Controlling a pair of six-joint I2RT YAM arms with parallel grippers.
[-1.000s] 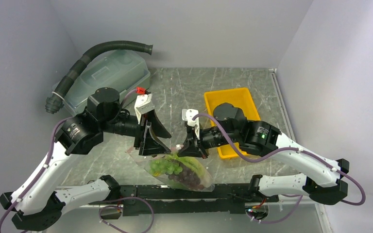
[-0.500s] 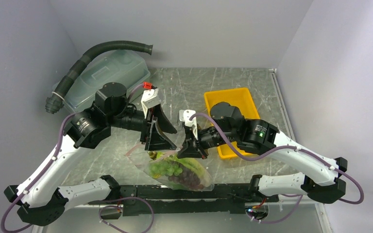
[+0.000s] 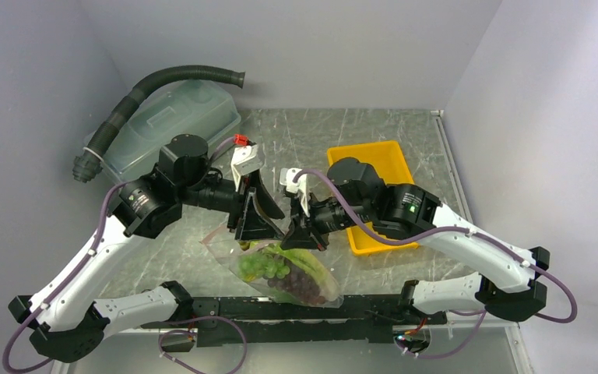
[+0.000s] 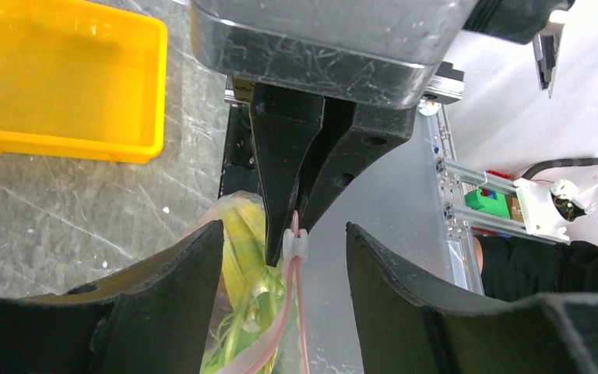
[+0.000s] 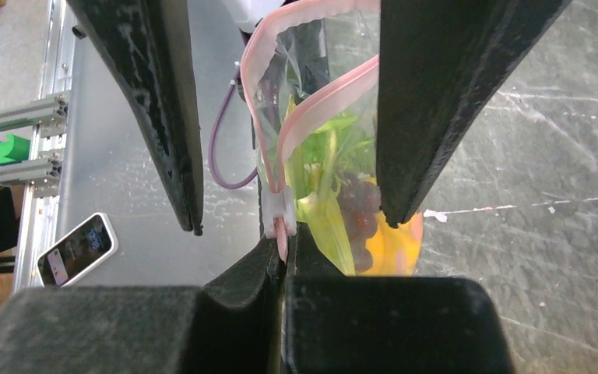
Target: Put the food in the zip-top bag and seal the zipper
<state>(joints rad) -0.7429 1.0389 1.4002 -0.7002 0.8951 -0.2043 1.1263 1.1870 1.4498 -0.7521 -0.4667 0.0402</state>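
Pale walls box in a scratched grey surface (image 3: 319, 132). One translucent lidded tub (image 3: 173, 117) with one black ribbed hose (image 3: 163, 78) stands at the far left, and one yellow tray (image 3: 374, 153) at the far right. Two arms meet over the near middle, where the single zip-top bag (image 3: 284, 269) lies with its belly toward the near edge and its mouth lifted between them.

Inside it, the food (image 3: 280, 274) shows as one dark purple grape bunch (image 3: 302, 287), one pale green cluster (image 3: 265, 269), some green stalks (image 5: 319, 206) and a yellow-orange piece (image 5: 393, 241). The pieces overlap, so a full count cannot be made.

At the mouth, the left end effector (image 3: 254, 234) is spread, its fingers standing either side of the zipper (image 5: 319, 105). The right end effector (image 3: 305, 238) is pressed together, pinching the zipper's end beside the one small white slider (image 4: 297, 245). Beyond the slider the two pink tracks part, so the mouth reads as unsealed.

The film looks thin, soft and slippery, and the load looks light, so a grip on the film would likely crumple or slide. The zipper strip seems the stiffest place to hold: squeeze both tracks beside the slider and run along them while the pinched end stays taut.
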